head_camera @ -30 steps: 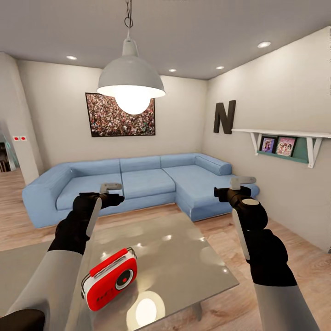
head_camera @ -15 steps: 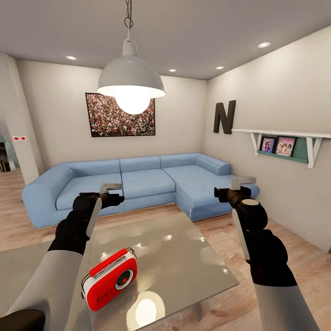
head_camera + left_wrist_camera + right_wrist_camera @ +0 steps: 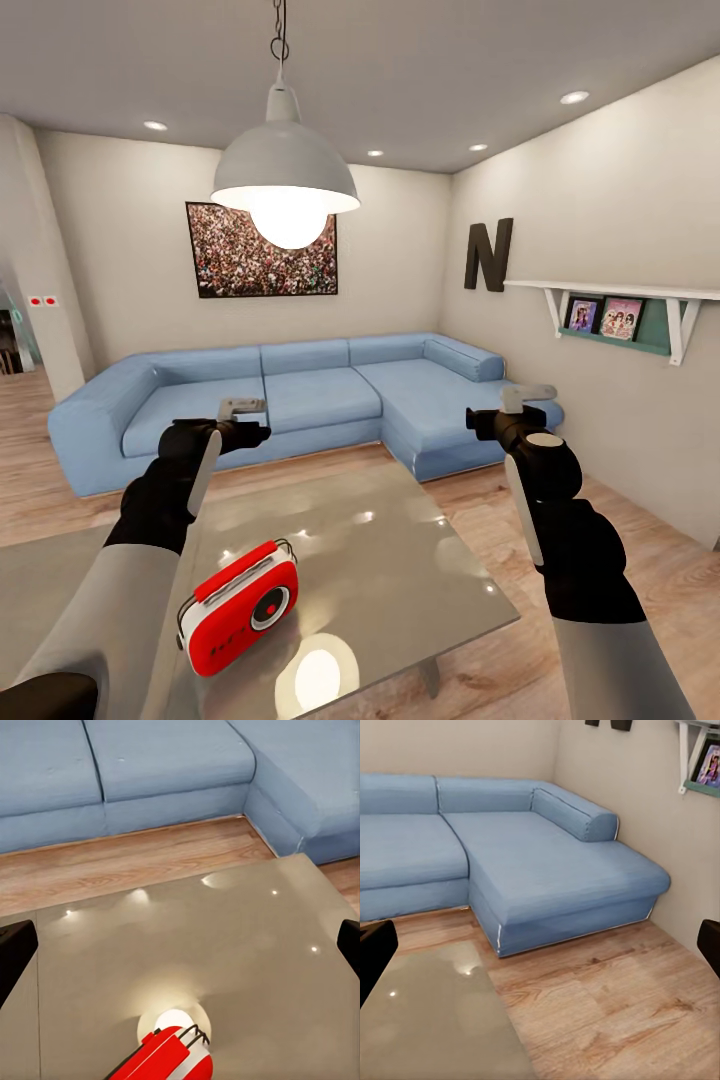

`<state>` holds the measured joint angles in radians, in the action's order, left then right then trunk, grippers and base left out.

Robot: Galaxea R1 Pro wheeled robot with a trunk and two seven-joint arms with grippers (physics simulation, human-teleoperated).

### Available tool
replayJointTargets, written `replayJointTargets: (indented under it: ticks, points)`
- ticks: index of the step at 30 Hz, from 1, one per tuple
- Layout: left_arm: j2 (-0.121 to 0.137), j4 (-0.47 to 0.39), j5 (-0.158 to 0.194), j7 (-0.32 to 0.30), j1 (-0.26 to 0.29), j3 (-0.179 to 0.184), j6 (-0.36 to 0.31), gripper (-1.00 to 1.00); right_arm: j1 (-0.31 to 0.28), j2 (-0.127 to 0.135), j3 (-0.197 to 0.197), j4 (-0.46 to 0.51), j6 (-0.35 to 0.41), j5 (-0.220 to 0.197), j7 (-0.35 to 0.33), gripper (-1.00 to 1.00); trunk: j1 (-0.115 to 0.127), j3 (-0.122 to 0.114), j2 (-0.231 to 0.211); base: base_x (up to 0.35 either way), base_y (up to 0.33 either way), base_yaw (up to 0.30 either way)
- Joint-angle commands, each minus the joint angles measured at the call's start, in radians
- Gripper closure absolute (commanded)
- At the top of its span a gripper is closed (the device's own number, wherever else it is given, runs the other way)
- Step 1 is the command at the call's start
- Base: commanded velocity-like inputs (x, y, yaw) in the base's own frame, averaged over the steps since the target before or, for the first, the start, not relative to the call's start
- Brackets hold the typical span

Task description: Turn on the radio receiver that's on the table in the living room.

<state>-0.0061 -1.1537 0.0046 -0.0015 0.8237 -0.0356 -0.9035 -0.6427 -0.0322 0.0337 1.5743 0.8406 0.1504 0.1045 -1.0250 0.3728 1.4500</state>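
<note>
Radio (image 3: 239, 607) sits on the grey table (image 3: 400, 560); left claw (image 3: 243, 407) hovers above it and right claw (image 3: 527, 394) over the floor, both spread open, holding nothing.

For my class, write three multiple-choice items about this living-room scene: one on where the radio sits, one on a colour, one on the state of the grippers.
1. Where is the radio receiver?
A. On the sofa
B. On the table, near the robot's left arm
C. On the wall shelf

2. What colour is the sofa?
A. Blue
B. Green
C. Brown

3. How do the left gripper and right gripper stand?
A. Both clamp the radio
B. One holds the lamp
C. Both are open and hold nothing

Answers: 1 B, it stands on the glossy table on that side; 2 A, its cushions are light blue; 3 C, in each wrist view the fingertips stand wide apart with nothing between them.
</note>
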Motion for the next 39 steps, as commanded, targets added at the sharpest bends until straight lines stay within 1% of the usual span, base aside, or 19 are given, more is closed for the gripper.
replayJointTargets:
  ticks: [1, 8, 11, 14, 15, 16, 20, 23, 24, 25, 32, 39]
  points:
    - [0.0, 0.0, 0.001, 0.0, 0.0, 0.0, 0.0, -1.0, 0.0, 0.0, 0.0, 0.0, 0.0, 0.001, 0.001, -1.0, 0.0, 0.0, 0.0, 0.0, 0.0, 0.0]
    - [0.0, 0.011, 0.0, 0.0, 0.0, -0.001, 0.0, -1.0, 0.0, 0.0, 0.0, 0.0, 0.0, 0.0, 0.001, -1.0, 0.0, 0.0, 0.0, 0.0, 0.0, 0.0]
    - [0.001, 0.029, 0.0, 0.001, 0.0, -0.002, 0.0, -1.0, 0.001, 0.0, 0.0, 0.0, 0.0, 0.0, 0.001, -1.0, 0.0, 0.0, 0.0, 0.0, 0.0, 0.0]
    - [0.002, 0.069, 0.0, 0.001, 0.0, -0.005, 0.001, -1.0, 0.003, 0.0, 0.0, 0.0, 0.0, 0.001, 0.0, -1.0, 0.0, 0.0, 0.0, 0.0, 0.0, 0.0]
    - [0.008, 0.132, -0.002, 0.0, 0.0, -0.008, 0.003, -1.0, 0.005, 0.001, 0.0, -0.001, 0.0, 0.001, 0.0, -1.0, 0.0, 0.0, 0.0, 0.0, 0.0, 0.0]
    - [0.012, 0.156, -0.002, 0.0, 0.0, -0.008, 0.004, -1.0, 0.006, 0.001, 0.0, -0.002, 0.0, 0.002, 0.0, -1.0, 0.0, 0.0, 0.0, 0.0, 0.0, 0.0]
    - [0.028, 0.225, -0.006, 0.0, 0.0, -0.009, 0.008, -1.0, 0.009, 0.001, 0.0, -0.002, -0.001, 0.002, -0.001, -1.0, 0.0, 0.0, 0.0, 0.0, 0.0, 0.0]
    - [0.036, 0.25, -0.007, 0.0, 0.0, -0.009, 0.009, -1.0, 0.011, 0.001, 0.0, -0.002, -0.001, 0.002, -0.001, -1.0, 0.0, 0.0, 0.0, 0.0, 0.0, 0.0]
    - [0.045, 0.274, -0.008, 0.0, 0.0, -0.009, 0.01, -1.0, 0.014, 0.002, 0.0, -0.003, -0.002, 0.002, -0.001, -1.0, 0.0, 0.0, 0.0, 0.0, 0.0, 0.0]
    - [0.047, 0.283, -0.009, 0.0, 0.0, -0.009, 0.01, -1.0, 0.015, 0.002, 0.0, -0.003, -0.004, 0.002, -0.002, -1.0, 0.0, 0.0, 0.0, 0.0, 0.0, 0.0]
    - [0.051, 0.313, -0.012, -0.001, 0.0, -0.009, 0.008, -1.0, 0.036, 0.001, 0.0, -0.003, -0.051, 0.001, -0.002, -1.0, 0.0, 0.0, 0.0, 0.0, 0.0, 0.0]
    - [0.057, 0.318, -0.017, 0.0, 0.0, -0.009, 0.003, -1.0, 0.055, 0.0, 0.0, -0.004, -0.071, 0.001, -0.003, -1.0, 0.0, 0.0, 0.0, 0.0, 0.0, 0.0]
